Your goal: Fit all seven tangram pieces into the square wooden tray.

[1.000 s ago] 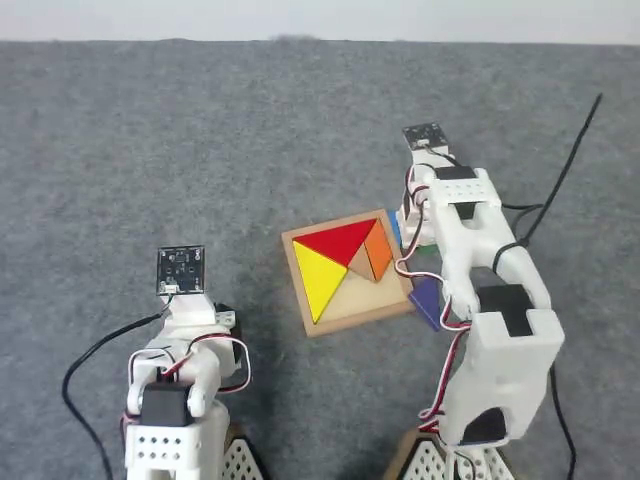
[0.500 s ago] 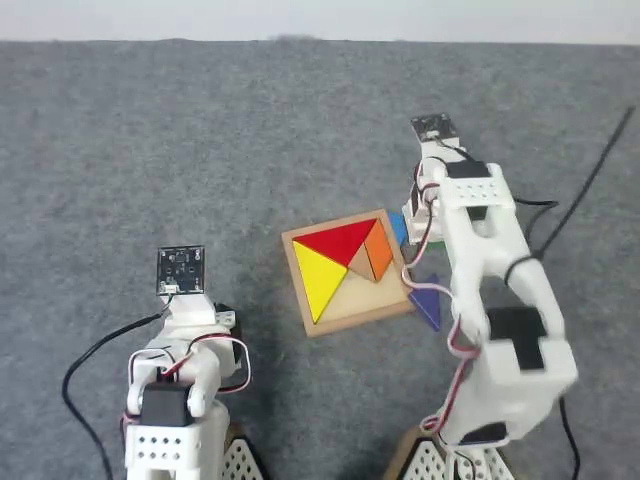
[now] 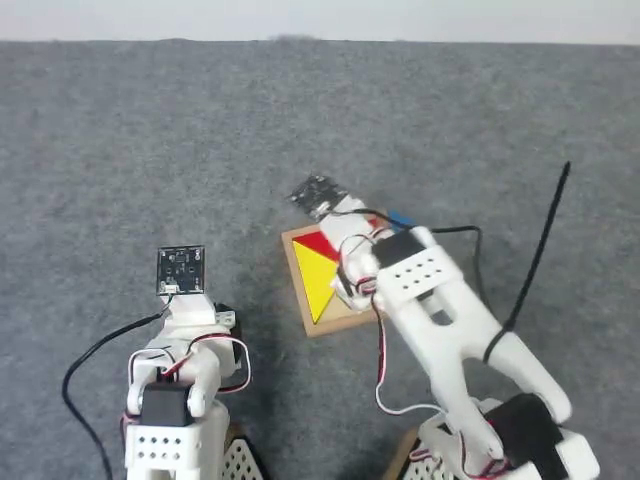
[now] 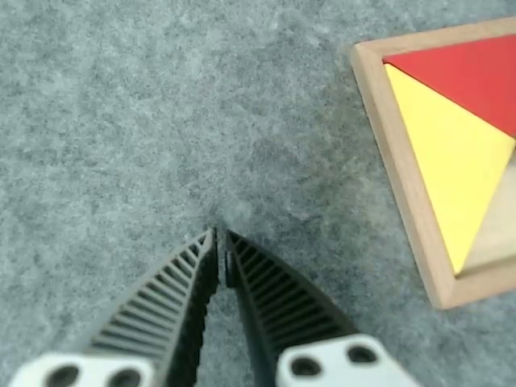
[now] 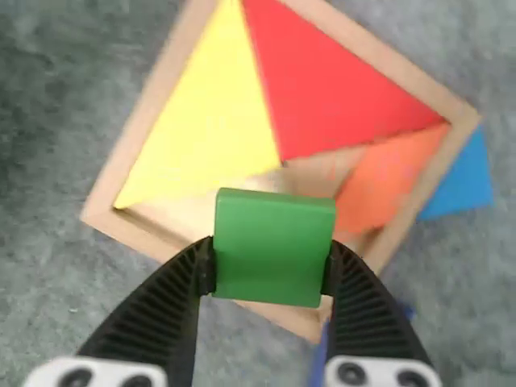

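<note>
The square wooden tray (image 5: 122, 219) holds a yellow triangle (image 5: 211, 121), a red triangle (image 5: 330, 85) and an orange piece (image 5: 387, 181). My right gripper (image 5: 271, 262) hangs over the tray's bare wooden part, shut on a green square piece (image 5: 274, 242). A blue piece (image 5: 461, 181) lies on the carpet just outside the tray (image 3: 303, 300). In the high view the right arm (image 3: 420, 280) covers much of the tray; the yellow triangle (image 3: 318, 280) and the blue piece (image 3: 400, 218) peek out. My left gripper (image 4: 219, 235) is shut and empty, low over the carpet beside the tray (image 4: 403, 185).
Grey carpet covers the table on all sides. The left arm (image 3: 180, 350) sits folded at the front left, apart from the tray. A black cable (image 3: 535, 250) trails off to the right of the right arm.
The right arm has swung left from the tray's right side to above the tray, carrying the green piece. It now hides the purple piece. The left arm has stayed still.
</note>
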Robot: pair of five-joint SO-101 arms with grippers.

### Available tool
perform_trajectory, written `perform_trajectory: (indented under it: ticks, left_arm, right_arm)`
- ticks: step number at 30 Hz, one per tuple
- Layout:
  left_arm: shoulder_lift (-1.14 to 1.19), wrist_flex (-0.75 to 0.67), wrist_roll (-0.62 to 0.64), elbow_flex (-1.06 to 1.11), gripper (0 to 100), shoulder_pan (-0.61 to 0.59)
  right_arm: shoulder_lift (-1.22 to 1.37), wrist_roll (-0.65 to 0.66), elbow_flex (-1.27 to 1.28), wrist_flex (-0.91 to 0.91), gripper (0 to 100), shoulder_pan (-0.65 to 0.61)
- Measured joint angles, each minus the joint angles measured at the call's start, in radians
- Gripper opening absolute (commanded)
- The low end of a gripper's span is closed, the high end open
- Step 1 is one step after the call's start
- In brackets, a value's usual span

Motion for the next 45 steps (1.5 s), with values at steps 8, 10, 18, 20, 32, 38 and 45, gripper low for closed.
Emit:
perform_trajectory:
  ticks: [8,10,18,20,32,38,45]
  left_arm:
    - [0.000,0.000,0.000,0.000,1,0.000]
    - [0.000,0.000,0.000,0.000,1,0.000]
    - [0.000,0.000,0.000,0.000,1,0.000]
    - [0.000,0.000,0.000,0.000,1,0.000]
    - [0.000,0.000,0.000,0.000,1,0.000]
    - [0.000,0.000,0.000,0.000,1,0.000]
    - [0.000,0.000,0.000,0.000,1,0.000]
  right_arm:
    - [0.109,0.049,0.000,-0.040,10.2,-0.028]
    - [0.109,0.051,0.000,-0.040,10.6,-0.028]
    - [0.115,0.072,0.000,-0.040,31.8,-0.026]
    - [0.115,0.083,0.000,-0.040,33.3,-0.028]
    - [0.104,0.086,0.000,-0.025,14.6,-0.026]
    - [-0.071,-0.002,0.000,0.048,1.4,0.109]
    - [-0.161,-0.031,0.008,0.186,3.2,0.279]
